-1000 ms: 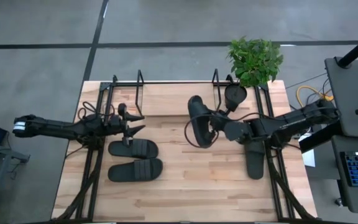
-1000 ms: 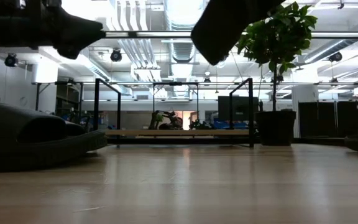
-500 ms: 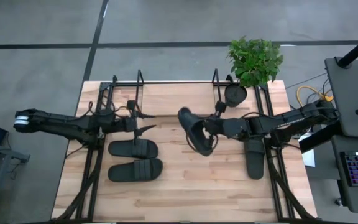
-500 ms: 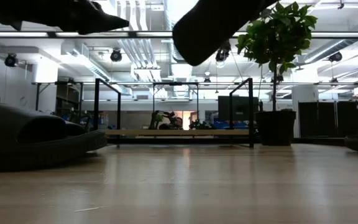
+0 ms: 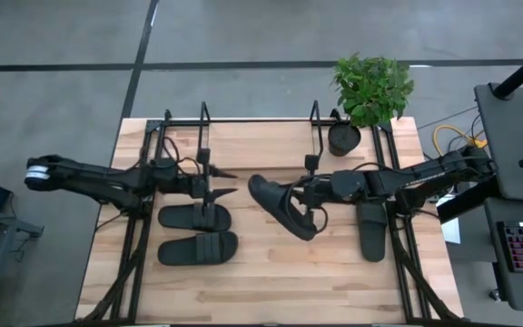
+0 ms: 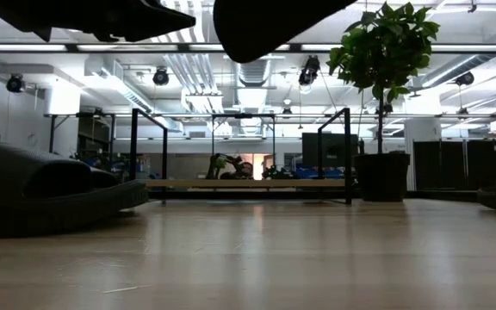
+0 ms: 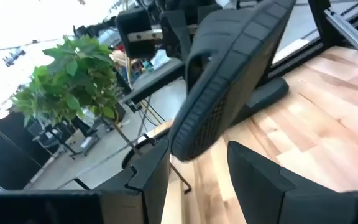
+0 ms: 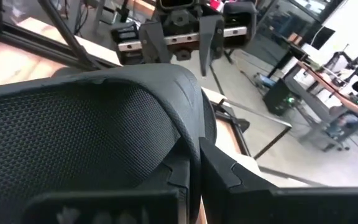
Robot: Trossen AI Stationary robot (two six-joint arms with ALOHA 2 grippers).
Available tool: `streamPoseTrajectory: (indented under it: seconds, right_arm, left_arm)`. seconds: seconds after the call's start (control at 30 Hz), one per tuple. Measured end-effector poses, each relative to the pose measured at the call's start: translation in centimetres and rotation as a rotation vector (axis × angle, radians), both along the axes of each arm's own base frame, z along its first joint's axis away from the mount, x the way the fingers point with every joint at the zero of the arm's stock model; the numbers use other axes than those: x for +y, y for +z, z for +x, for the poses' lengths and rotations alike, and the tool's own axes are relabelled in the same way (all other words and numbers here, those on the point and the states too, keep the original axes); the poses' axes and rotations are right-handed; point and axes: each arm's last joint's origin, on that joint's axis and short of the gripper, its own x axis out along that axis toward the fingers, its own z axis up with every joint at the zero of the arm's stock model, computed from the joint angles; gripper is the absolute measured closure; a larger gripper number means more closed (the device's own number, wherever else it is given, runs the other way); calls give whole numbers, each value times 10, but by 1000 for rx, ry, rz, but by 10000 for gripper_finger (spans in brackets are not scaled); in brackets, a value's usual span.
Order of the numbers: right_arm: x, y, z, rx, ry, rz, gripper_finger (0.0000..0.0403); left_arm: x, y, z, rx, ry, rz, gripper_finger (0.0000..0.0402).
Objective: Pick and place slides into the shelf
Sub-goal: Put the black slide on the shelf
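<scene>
Four black slides in all, counted from the high view: 2 lie side by side flat on the table [image 5: 271, 282] in front of the left arm, the upper slide [image 5: 194, 217] and the lower slide [image 5: 198, 248] close together but apart; a 3rd slide [image 5: 371, 232] lies on the table by the right-hand frame rail, toe end pointing toward the far edge; the 4th, the held slide [image 5: 282, 205], hangs tilted above mid-table. Right gripper [image 5: 313, 190] is pressed together on that held slide, pinching its edge; right wrist view shows the mesh-textured sole [image 8: 73, 143] filling the frame w/ both fingers [image 8: 229, 177] tight against it. Left gripper [image 5: 218, 182] hovers above the table just beyond the upper slide, fingers spread apart, nothing between them; in its wrist view the 2 fingers [image 7: 263, 174] stand apart and the held slide shows beyond them. One shelf [image 5: 258, 136] sits at the far side of the table, wire uprights on a light board, no slide on it. One potted plant [image 5: 370, 86] at the far right corner, its black pot [image 5: 343, 138] beside the shelf's right upright. Low view: 1 slide [image 6: 46, 194] at the left edge, the shelf [image 6: 246, 182] far back.
</scene>
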Motion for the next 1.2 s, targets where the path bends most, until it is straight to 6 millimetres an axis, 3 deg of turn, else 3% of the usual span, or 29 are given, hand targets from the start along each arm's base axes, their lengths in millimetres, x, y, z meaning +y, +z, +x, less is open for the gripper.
streamPoseTrajectory:
  seconds: [0.3, 0.8, 1.2]
  right_arm:
    - [3, 1, 0, -7, 76, 41, 394]
    - [3, 0, 0, 4, 99, 39, 394]
    - [0, 6, -7, 1, 90, 18, 394]
  left_arm:
    - [2, 0, 11, -38, -21, 48, 253]
    - [3, 3, 47, 23, -81, 45, 253]
    - [2, 8, 35, 76, -110, 28, 253]
